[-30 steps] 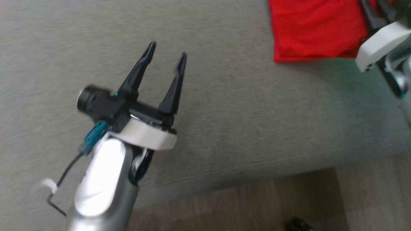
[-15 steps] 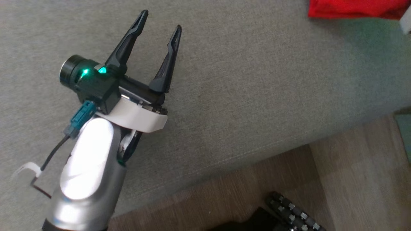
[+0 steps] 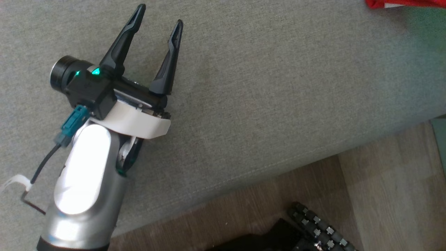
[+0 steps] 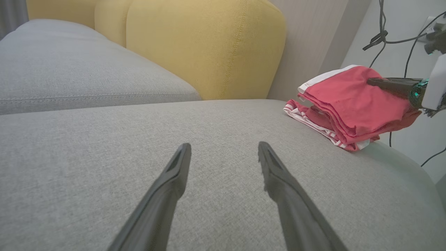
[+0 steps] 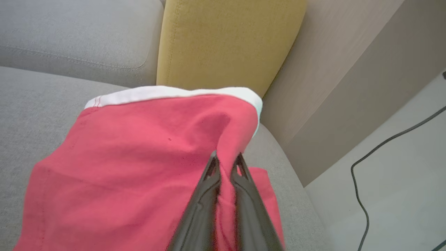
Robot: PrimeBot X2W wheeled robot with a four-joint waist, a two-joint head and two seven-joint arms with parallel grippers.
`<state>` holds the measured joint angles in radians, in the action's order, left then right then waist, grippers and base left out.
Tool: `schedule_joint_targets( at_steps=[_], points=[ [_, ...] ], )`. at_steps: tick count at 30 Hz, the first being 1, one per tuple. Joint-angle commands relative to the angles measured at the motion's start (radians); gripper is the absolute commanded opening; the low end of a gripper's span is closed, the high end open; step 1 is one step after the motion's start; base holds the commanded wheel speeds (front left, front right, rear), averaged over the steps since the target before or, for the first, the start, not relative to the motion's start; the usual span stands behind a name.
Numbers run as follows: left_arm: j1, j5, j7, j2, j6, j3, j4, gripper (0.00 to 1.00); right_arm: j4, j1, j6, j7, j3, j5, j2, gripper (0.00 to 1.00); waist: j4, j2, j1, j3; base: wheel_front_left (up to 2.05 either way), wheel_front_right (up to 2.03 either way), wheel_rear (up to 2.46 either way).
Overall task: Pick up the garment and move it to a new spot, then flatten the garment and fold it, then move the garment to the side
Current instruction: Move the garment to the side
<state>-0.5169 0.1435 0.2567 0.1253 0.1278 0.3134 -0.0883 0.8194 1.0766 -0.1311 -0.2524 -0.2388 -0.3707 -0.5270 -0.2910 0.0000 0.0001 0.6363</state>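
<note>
The garment is a red piece with white trim, folded in layers at the far right end of the grey sofa seat. Just its lower edge shows at the top right of the head view. My right gripper is shut on the garment's top layer, red cloth pinched between the fingers; from the left wrist view it reaches in from the right. My left gripper hovers open over bare seat, well left of the garment, with nothing between its fingers.
Yellow back cushions stand behind the seat. The seat's front edge runs diagonally above a wooden floor. My dark wheeled base sits below it. Cables hang on the pale wall past the sofa's right end.
The right gripper has carried the garment toward the top right edge of the head view and has itself gone out of the picture. The left gripper stays open.
</note>
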Motion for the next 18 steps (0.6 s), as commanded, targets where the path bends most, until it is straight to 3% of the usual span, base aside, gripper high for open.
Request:
schedule_joint_targets(
  at_steps=[1,2,3,18],
  points=[
    [0.000,-0.001,0.005,0.011,0.003,-0.023,0.037,1.00,-0.024,0.001,0.000,-0.009,0.029,0.014,-0.024,0.37,0.002,0.0000,-0.0001,0.001,0.00,0.00,0.00],
    [0.001,-0.001,0.005,0.011,0.003,-0.025,0.037,1.00,-0.026,-0.001,0.000,-0.009,0.042,0.014,-0.016,0.95,0.003,0.0000,-0.0001,0.000,0.00,0.00,0.00],
    [0.002,0.000,0.005,0.010,0.003,-0.029,0.036,1.00,-0.028,-0.005,0.000,-0.009,0.046,0.018,-0.011,1.00,0.003,0.0000,-0.0001,-0.001,0.00,0.00,0.00],
    [0.033,0.025,0.005,-0.041,0.003,-0.060,0.032,1.00,-0.162,-0.027,0.000,-0.009,0.052,0.024,0.035,1.00,0.057,0.0000,-0.0001,-0.124,0.00,0.00,0.00]
  ],
)
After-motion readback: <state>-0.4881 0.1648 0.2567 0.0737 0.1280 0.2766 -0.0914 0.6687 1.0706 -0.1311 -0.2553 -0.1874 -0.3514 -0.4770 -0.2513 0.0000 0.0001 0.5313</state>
